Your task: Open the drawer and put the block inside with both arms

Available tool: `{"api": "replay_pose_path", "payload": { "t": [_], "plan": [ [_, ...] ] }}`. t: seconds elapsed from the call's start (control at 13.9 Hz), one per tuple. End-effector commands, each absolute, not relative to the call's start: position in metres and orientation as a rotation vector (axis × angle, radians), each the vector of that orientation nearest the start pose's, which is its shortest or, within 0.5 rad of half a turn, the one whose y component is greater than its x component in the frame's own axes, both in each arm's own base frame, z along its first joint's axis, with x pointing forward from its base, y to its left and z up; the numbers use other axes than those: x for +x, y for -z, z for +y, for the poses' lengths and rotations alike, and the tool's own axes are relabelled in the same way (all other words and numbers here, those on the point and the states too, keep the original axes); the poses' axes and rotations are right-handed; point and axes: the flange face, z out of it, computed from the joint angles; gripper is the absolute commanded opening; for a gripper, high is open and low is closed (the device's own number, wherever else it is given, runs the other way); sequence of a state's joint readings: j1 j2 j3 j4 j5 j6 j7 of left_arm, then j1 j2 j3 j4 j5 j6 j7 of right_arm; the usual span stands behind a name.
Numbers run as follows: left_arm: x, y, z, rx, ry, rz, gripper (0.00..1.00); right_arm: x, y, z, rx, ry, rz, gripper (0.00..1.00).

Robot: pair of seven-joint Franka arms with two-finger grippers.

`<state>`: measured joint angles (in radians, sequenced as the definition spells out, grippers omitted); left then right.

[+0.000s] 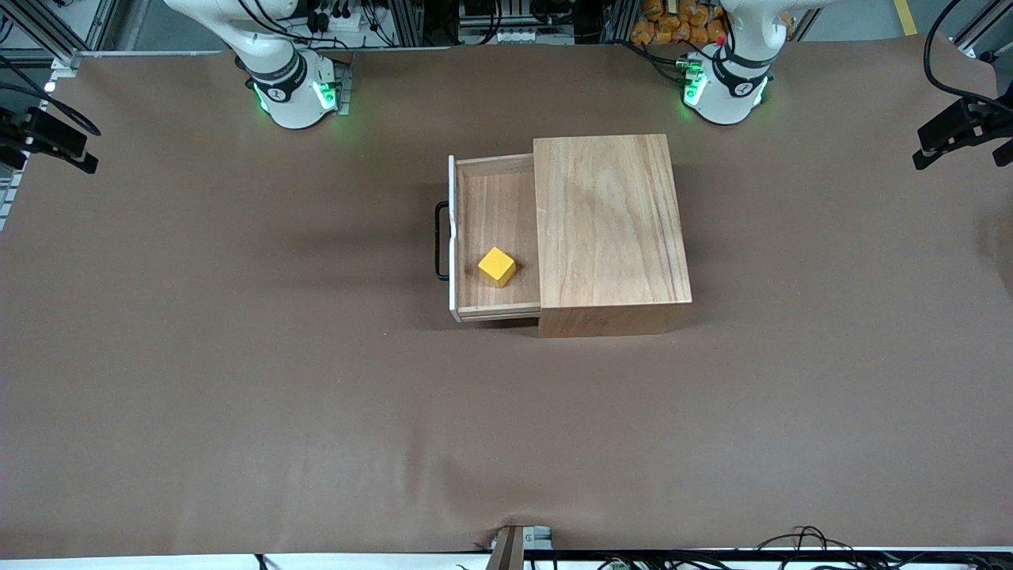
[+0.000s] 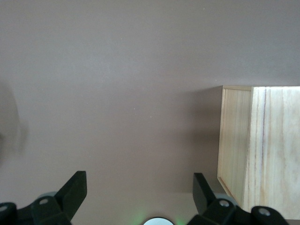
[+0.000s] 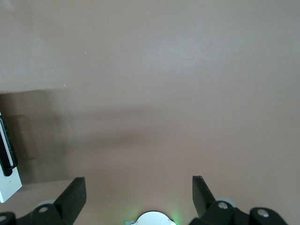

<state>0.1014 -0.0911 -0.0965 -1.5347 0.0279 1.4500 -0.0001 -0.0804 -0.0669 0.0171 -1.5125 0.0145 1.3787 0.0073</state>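
Observation:
The wooden cabinet [image 1: 609, 229] stands mid-table. Its drawer [image 1: 495, 206] is pulled out toward the right arm's end, with the black loop handle [image 1: 441, 240] on its white-edged front. The yellow block [image 1: 497, 266] lies inside the drawer, in the part nearer the front camera. Both arms are raised, and their bases [image 1: 291, 91] [image 1: 724, 91] and grippers show in the front view. My left gripper [image 2: 139, 180] hangs open and empty over bare table beside a cabinet corner [image 2: 262, 150]. My right gripper [image 3: 138, 180] is open and empty over bare table, with the drawer's front panel [image 3: 9, 183] at the frame edge.
A brown cover [image 1: 237, 356] spreads over the whole table. My black grippers stick in at the two table ends [image 1: 47, 142] [image 1: 961, 131]. Cables [image 1: 799, 542] run along the edge nearest the front camera.

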Motion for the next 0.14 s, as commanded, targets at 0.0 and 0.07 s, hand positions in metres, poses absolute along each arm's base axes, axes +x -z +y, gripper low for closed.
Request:
{"api": "replay_pose_path", "payload": {
  "t": [0.0, 0.07],
  "plan": [
    [0.5099, -0.6869, -0.0003, -3.127, 0.023, 0.015, 1.0, 0.5121, -0.6752, -0.027, -3.124, -0.098, 0.124, 1.0],
    [0.5097, -0.6867, -0.0011, -3.127, 0.021, 0.02, 1.0, 0.5119, -0.6751, -0.0262, -3.124, -0.1, 0.121, 1.0]
  ]
}}
